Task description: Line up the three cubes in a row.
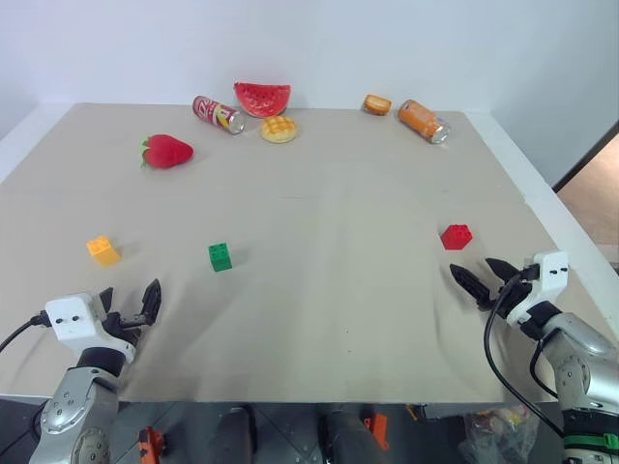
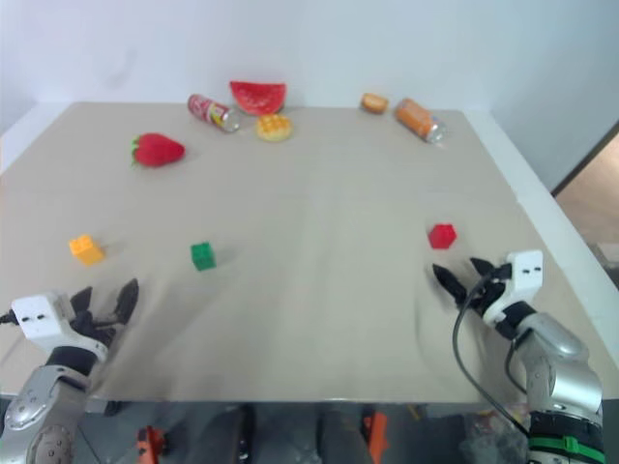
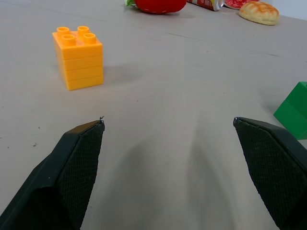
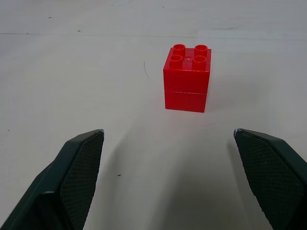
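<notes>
With both claws released, the right claw [image 1: 486, 274] is aimed at the small red studded plastic cube [image 1: 456, 236] on the beige surface [image 1: 338, 213], still far from the green [image 1: 220, 256] and yellow-orange cubes [image 1: 103, 250], so it must be grasped next

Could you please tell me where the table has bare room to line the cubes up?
The widest bare stretch lies between the green cube and the red cube. The far edge is crowded: strawberry, cans, watermelon slice, bun.
</notes>
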You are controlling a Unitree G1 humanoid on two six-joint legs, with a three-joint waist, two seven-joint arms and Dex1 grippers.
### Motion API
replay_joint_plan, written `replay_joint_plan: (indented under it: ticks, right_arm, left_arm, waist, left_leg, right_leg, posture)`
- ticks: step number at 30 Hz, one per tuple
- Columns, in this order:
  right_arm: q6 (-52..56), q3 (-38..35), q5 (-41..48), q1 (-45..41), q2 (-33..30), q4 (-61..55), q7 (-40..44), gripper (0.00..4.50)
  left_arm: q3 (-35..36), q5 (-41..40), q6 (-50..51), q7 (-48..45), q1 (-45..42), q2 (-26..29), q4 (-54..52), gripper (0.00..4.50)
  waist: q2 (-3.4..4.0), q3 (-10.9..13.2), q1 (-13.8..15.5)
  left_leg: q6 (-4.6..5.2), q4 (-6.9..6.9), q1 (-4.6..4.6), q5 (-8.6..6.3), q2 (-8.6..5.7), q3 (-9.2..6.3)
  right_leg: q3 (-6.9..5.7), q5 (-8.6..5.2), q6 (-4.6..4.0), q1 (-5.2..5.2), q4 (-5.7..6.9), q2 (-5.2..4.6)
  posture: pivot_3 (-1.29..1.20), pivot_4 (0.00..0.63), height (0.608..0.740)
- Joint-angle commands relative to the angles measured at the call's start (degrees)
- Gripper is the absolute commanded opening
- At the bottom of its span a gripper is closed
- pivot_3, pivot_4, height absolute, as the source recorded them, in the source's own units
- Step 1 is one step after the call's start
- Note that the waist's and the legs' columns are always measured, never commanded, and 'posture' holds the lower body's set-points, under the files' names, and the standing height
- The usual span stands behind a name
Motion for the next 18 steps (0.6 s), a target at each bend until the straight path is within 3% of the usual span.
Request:
replay_joint_plan:
  ticks: [1,11,18]
  right_arm:
    - [-0.1,-0.2,0.7,-0.4,0.5,-3.0,-0.5,4.5]
    - [-3.2,3.0,-5.3,-6.1,3.0,1.4,-8.6,4.5]
    - [-5.1,2.4,-7.3,-9.2,2.5,4.7,-11.5,4.5]
  left_arm:
    - [1.0,0.2,-1.2,0.0,-0.6,0.7,-1.2,4.46]
    - [-4.4,2.3,-2.7,-6.6,-1.1,4.8,-4.9,4.46]
    - [-6.4,-2.7,-0.3,-13.4,-10.1,11.1,-8.5,4.46]
  waist:
    - [0.0,0.0,0.0]
    - [0.04,-0.1,0.0]
    - [0.08,-0.1,0.0]
  left_leg:
    - [0.0,0.0,0.0,0.0,0.0,0.0]
    - [0.0,0.01,0.02,0.01,0.02,0.06]
    - [0.05,0.0,0.05,0.05,0.03,0.06]
  right_leg:
    - [0.0,0.0,0.0,0.0,0.0,0.0]
    - [0.08,0.07,0.03,0.01,0.01,0.05]
    - [0.11,0.13,0.07,0.03,0.04,0.08]
  posture:
    - [0.0,0.15,0.74]
    - [0.0,0.15,0.74]
    - [0.0,0.15,0.74]
